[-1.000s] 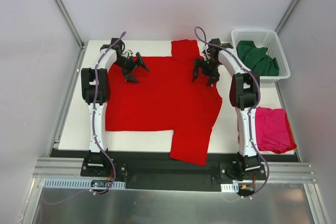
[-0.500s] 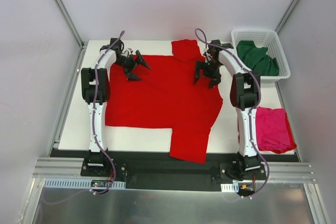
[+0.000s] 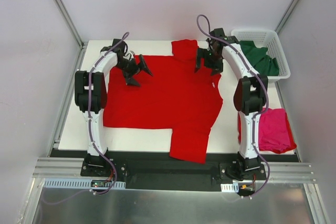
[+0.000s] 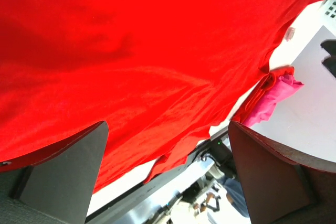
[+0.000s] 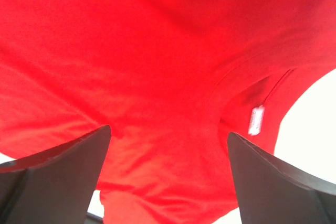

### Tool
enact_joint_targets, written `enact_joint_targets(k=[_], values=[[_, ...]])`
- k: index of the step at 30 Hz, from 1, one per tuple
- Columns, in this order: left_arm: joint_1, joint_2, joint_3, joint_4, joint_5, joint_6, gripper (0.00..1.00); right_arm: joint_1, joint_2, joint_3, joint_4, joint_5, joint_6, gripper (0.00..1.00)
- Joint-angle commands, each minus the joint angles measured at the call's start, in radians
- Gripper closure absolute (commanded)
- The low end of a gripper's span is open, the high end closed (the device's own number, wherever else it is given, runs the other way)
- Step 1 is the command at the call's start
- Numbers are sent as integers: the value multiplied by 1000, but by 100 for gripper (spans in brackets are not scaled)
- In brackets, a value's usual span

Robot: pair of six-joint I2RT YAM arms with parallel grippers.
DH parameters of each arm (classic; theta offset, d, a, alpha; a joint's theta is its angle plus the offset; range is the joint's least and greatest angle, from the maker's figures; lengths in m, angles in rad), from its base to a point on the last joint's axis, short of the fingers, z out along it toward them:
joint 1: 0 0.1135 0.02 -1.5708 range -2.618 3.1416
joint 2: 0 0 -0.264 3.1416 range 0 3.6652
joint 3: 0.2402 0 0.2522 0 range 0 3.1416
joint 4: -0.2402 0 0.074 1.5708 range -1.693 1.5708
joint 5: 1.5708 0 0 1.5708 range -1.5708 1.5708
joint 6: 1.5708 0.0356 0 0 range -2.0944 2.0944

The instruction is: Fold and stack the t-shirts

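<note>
A bright red t-shirt (image 3: 163, 95) lies spread flat on the white table (image 3: 73, 129), one sleeve at the far edge and one hanging over the near edge. My left gripper (image 3: 137, 72) hovers open above its far left part, with only red cloth (image 4: 131, 51) under the jaws. Over the collar area my right gripper (image 3: 207, 62) is open too; a white neck label (image 5: 256, 119) shows beside its right finger (image 5: 278, 182). A magenta t-shirt (image 3: 273, 129) lies folded at the right near corner, also visible from the left wrist (image 4: 275, 100). The dark green t-shirt (image 3: 257, 59) sits in the basket.
A white lattice basket (image 3: 262, 32) stands at the far right corner, just right of the right arm. White walls with metal rails enclose the table on three sides. A black mounting rail (image 3: 168, 169) runs along the near edge.
The right gripper has risen above the shirt's collar area. The left gripper has risen slightly over the cloth. Both stay open and the shirt has not moved.
</note>
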Motion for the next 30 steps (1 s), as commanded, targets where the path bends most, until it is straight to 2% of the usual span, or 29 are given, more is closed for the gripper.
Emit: enact_joint_targets(k=[1,8,18,24,30], values=[[14,-71,-49,-27,-44,33,1,-5,44,39,87,34,27,4],[18,-114,-182,-35,-96,92,1,-22,168,113,110,-8,14,4],[25,-178,-328,-42,-133,137,1,-45,217,147,118,-29,3,4],[25,-215,-348,-65,-148,160,1,-59,208,148,93,-38,3,4],[25,-268,-308,-88,-175,157,1,-46,76,55,131,-40,-38,4]])
